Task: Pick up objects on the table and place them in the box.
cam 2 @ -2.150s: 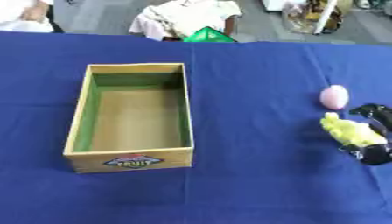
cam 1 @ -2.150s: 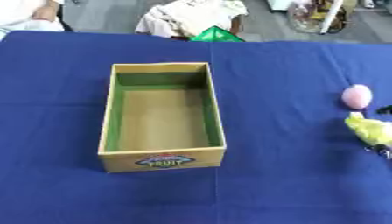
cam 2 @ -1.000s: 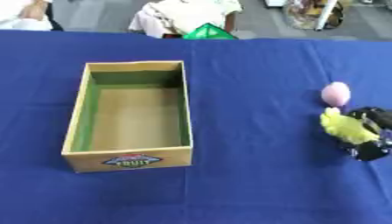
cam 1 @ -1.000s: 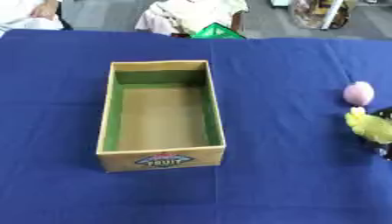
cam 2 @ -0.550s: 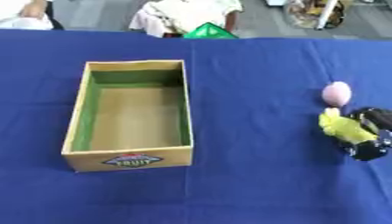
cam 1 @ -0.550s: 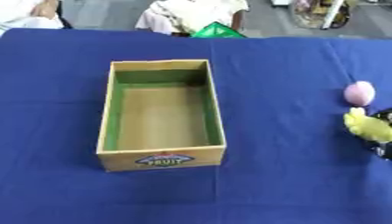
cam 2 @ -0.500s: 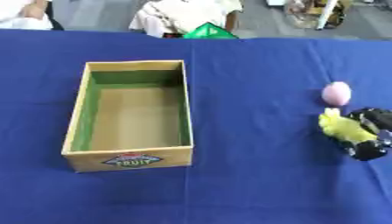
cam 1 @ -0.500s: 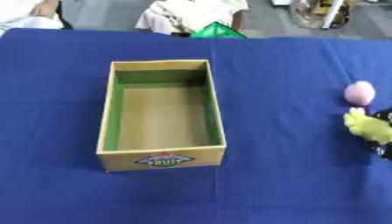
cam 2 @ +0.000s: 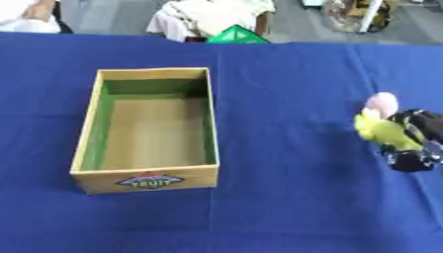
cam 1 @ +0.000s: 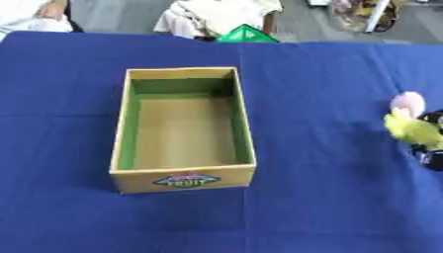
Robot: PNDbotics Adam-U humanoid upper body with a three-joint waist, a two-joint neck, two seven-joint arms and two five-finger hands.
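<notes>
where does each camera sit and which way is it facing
Left eye view: in the robot's head, looking down at the blue table and the box; only a bit of the right hand shows at the right edge.
Right eye view: beside it in the head, same downward look; the right hand shows fuller, curled round a yellow object next to a pink object.
Both share the empty box, the two objects and the right hand; the left hand shows in neither.

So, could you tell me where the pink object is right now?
The pink object lies at the table's right side, far right of the box, touching the yellow object in the right robot hand.
</notes>
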